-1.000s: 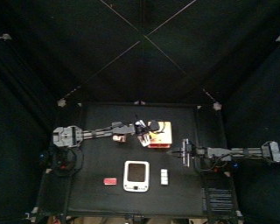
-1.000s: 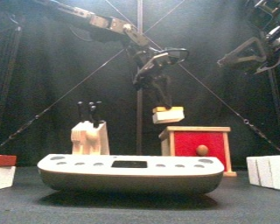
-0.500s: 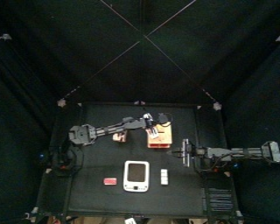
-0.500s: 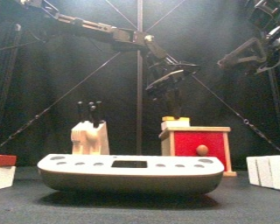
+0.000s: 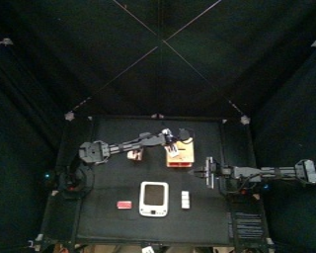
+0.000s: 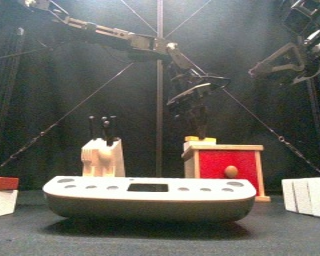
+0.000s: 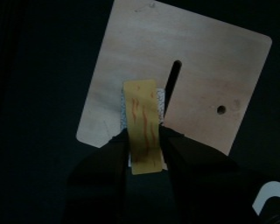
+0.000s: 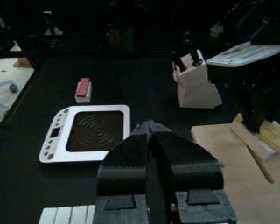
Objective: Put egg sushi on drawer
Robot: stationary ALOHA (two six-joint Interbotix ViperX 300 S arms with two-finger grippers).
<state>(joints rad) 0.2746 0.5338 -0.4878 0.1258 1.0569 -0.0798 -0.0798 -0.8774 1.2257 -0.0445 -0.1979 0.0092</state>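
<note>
The egg sushi (image 7: 143, 122), a small block with a yellow-orange top, sits between the jaws of my left gripper (image 7: 146, 154), which is shut on it. It is held over one edge of the drawer's cream-beige top (image 7: 206, 70). Seen from the front, the sushi (image 6: 200, 140) is level with the left end of the drawer's top, above the drawer's red face (image 6: 224, 166). From above, the left arm reaches in to the drawer (image 5: 184, 156). My right gripper (image 8: 154, 131) hangs shut to the right of the drawer, holding nothing.
A white toy cooktop (image 6: 149, 196) lies at the table's front, with a flat red piece (image 5: 123, 205) to its left and a white piece (image 5: 186, 202) to its right. A white block with black handles (image 6: 103, 156) stands left of the drawer.
The left arm brought the egg sushi down to the drawer's top. Over the last half second nothing moved.
</note>
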